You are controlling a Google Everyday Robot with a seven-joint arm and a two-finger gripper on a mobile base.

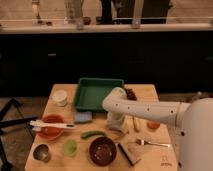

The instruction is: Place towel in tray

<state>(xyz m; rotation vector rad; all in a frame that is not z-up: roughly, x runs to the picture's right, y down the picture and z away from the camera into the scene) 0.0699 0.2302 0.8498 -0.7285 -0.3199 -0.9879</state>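
The green tray (pixel 97 92) sits empty at the back middle of the wooden table (pixel 150 160). My white arm reaches in from the right and bends down. The gripper (pixel 116 127) points down at the table just in front of the tray's right front corner, next to a pale mass I cannot separate from it. A pale brownish cloth-like piece (pixel 134 149), possibly the towel, lies at the front right beside a fork (pixel 152 144). I cannot tell whether the gripper holds anything.
A white cup (pixel 60 97), blue sponge (pixel 83 117), red bowl with a white utensil (pixel 50 127), green vegetable (pixel 92 134), dark bowl (pixel 102 150), metal cup (pixel 41 152) and a small orange thing (pixel 153 125) are spread around. A dark counter stands behind.
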